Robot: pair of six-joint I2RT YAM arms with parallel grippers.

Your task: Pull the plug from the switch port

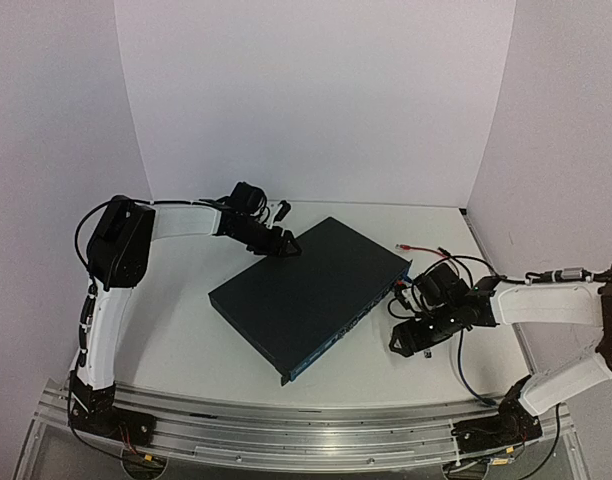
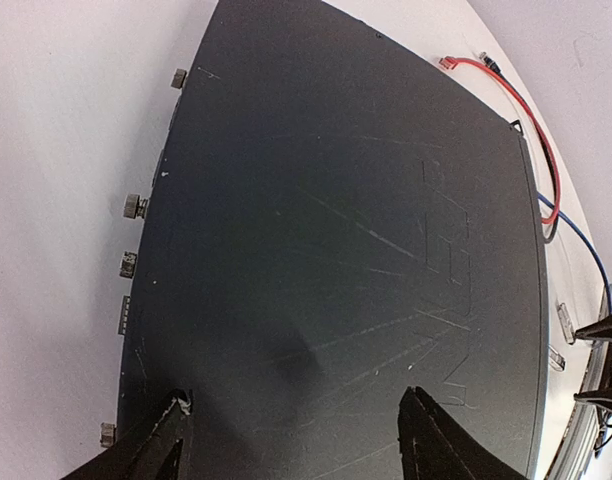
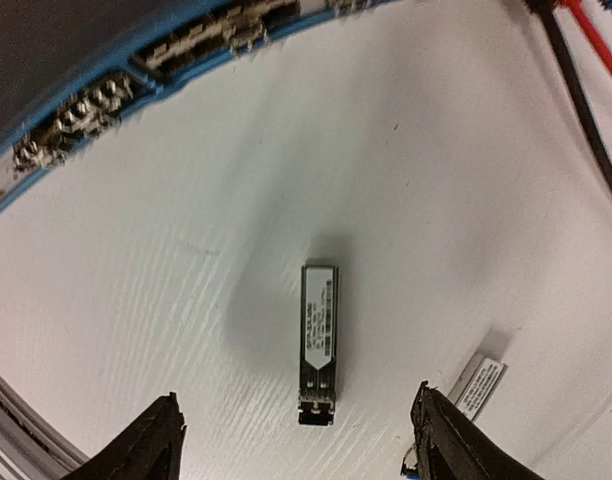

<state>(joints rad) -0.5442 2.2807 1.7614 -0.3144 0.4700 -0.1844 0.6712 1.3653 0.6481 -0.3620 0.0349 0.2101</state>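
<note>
The switch point(image 1: 311, 290) lies flat mid-bench point(image 1: 186, 360). The transceiver plug point(image 3: 318, 342) lies free on the bench near the port face, beneath the open right tool point(image 3: 296, 400). The left tool point(image 2: 296, 396), open, is over the switch top.

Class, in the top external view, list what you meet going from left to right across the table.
left pincer → switch → right pincer
</note>
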